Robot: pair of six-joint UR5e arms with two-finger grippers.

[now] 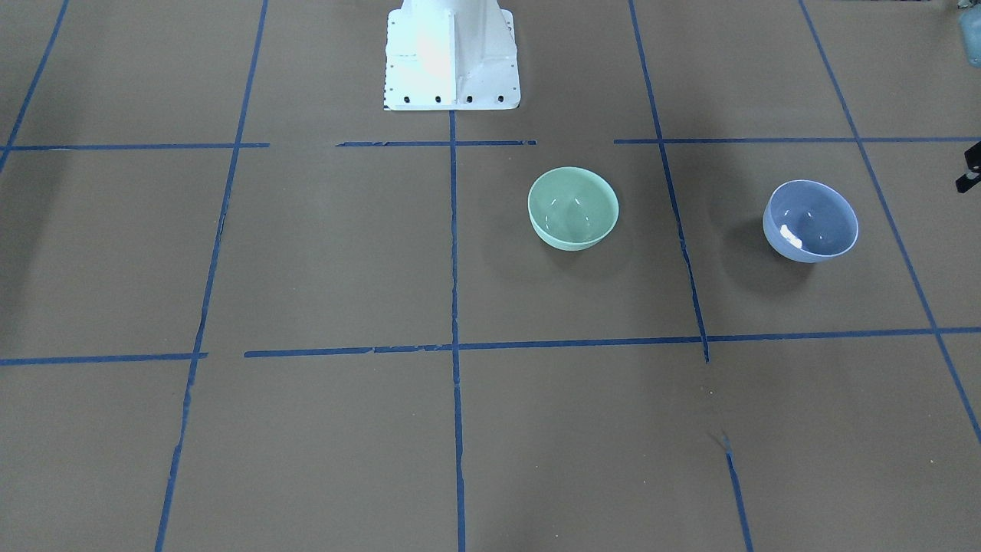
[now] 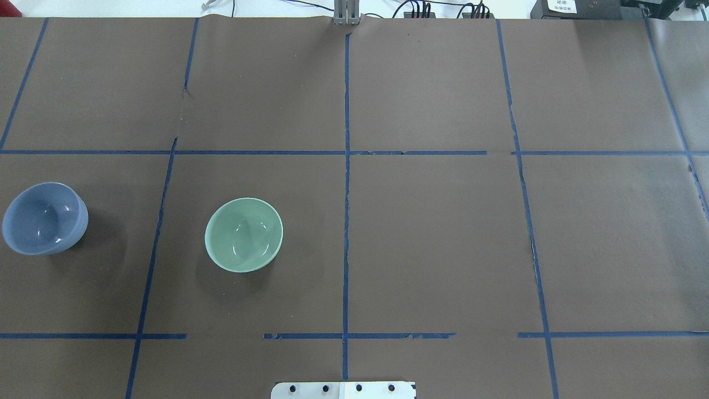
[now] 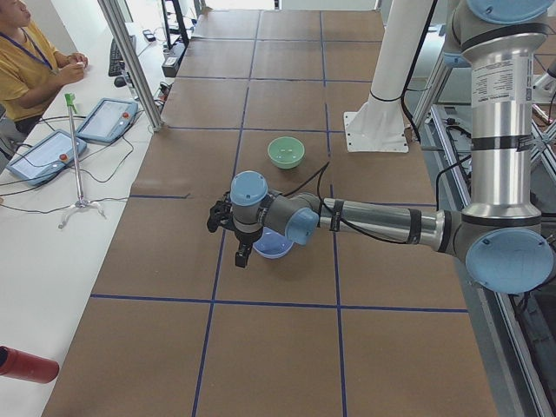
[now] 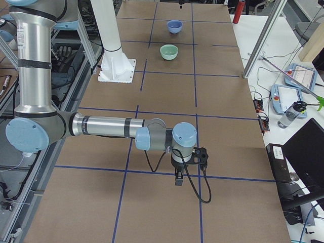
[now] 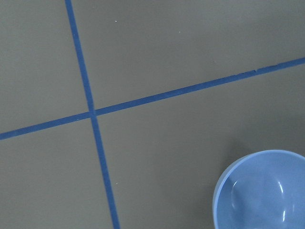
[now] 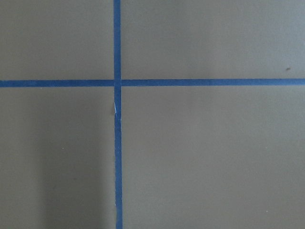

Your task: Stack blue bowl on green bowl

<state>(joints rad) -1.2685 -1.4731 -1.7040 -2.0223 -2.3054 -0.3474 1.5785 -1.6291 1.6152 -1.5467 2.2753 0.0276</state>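
The blue bowl (image 1: 811, 221) stands upright on the brown table toward my left end; it also shows in the overhead view (image 2: 44, 218) and at the lower right of the left wrist view (image 5: 262, 191). The green bowl (image 1: 573, 208) stands upright one bowl-width apart from it, nearer the middle (image 2: 243, 234). My left gripper (image 3: 217, 215) hangs above the table just beside the blue bowl (image 3: 274, 246); I cannot tell whether it is open or shut. My right gripper (image 4: 202, 154) hovers far from both bowls, over bare table; I cannot tell its state.
The white robot base (image 1: 451, 57) stands at the table's robot side. Blue tape lines (image 2: 346, 183) divide the brown cover into squares. An operator (image 3: 26, 61) sits by tablets (image 3: 104, 117) on a side table. A red cylinder (image 3: 26, 365) lies there too.
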